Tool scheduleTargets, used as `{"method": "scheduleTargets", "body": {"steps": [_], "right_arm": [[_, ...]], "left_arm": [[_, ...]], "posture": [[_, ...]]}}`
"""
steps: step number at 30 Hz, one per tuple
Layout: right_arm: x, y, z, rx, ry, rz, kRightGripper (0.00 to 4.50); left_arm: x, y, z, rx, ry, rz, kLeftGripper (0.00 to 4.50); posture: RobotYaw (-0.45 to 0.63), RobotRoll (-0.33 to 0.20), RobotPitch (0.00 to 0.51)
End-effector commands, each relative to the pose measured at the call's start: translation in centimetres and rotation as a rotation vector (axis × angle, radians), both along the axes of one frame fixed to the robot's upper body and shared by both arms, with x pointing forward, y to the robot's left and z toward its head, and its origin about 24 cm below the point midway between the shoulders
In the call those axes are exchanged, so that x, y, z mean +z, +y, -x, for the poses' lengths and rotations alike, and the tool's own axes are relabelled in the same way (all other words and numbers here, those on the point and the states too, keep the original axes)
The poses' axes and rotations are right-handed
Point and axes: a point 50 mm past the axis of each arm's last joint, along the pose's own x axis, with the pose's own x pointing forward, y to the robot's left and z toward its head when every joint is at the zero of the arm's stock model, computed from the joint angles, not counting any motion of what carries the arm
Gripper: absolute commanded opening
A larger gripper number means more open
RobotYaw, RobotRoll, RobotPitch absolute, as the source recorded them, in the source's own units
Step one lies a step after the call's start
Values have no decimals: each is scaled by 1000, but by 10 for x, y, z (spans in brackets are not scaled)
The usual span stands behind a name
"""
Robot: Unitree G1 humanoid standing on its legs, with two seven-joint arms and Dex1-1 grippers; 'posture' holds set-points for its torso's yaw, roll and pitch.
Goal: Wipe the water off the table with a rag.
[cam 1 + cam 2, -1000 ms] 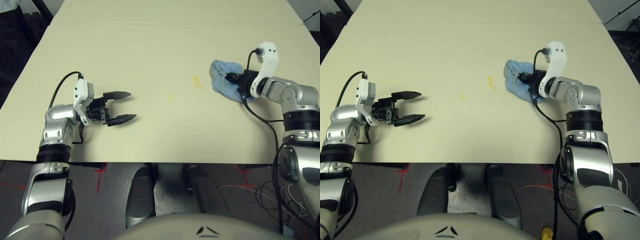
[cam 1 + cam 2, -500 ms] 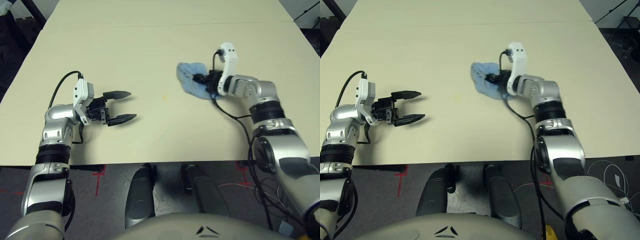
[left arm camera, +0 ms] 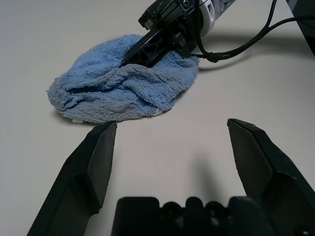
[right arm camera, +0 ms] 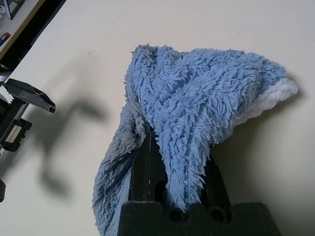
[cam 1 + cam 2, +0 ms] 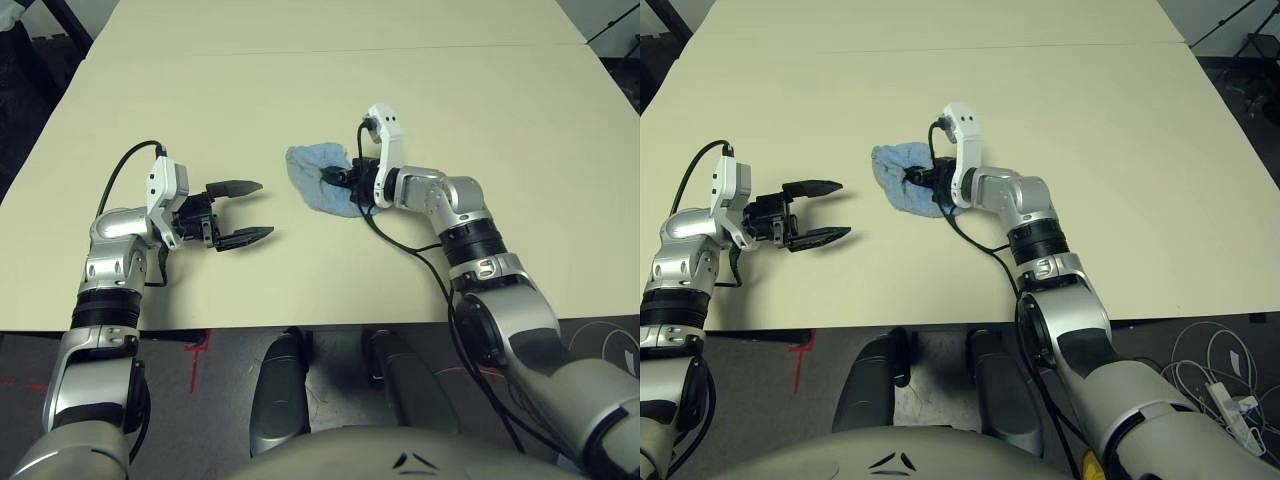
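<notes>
Gripping blue rag (image 5: 323,180), right claw (image 5: 350,178) shut

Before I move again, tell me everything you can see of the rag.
The rag is light blue, fluffy terry cloth, greyish along one side, with a white patch at one edge. It lies bunched and creased on the table, right of the open left hand and apart from it. The right hand is shut on it, a fold pinched between its fingers.

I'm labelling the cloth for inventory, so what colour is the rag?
The rag is light blue with a whitish edge, clearest in the right wrist view.
</notes>
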Motion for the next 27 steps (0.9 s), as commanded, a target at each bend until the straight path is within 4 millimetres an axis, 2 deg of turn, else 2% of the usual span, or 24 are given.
{"method": "scheduleTargets", "body": {"steps": [1, 5, 11, 16, 18, 21, 27], "right_arm": [[-16, -20, 1, -37, 77, 37, 96], [-11, -54, -4, -108, 63, 66, 96], [-7, -101, 1, -208, 56, 104, 95], [2, -159, 10, -329, 41, 167, 93], [8, -174, 12, -363, 30, 179, 93], [18, -186, 15, -388, 13, 171, 93], [46, -188, 13, -384, -51, 56, 93]], "left_arm": [[-6, 0, 2, 1, 22, -16, 4500], [-7, 1, 2, 2, 24, -16, 4500], [-8, 0, 1, 2, 25, -15, 4500], [-8, 1, 0, 0, 28, -16, 4500], [-9, 0, -1, -1, 29, -17, 4500], [-9, 0, -2, -4, 30, -17, 4500], [-9, -3, -4, -13, 29, -15, 4500]], "posture": [[164, 0, 240], [157, 0, 241], [146, 0, 245], [136, 0, 246], [132, 0, 247], [121, 0, 246], [108, 0, 244]]}}
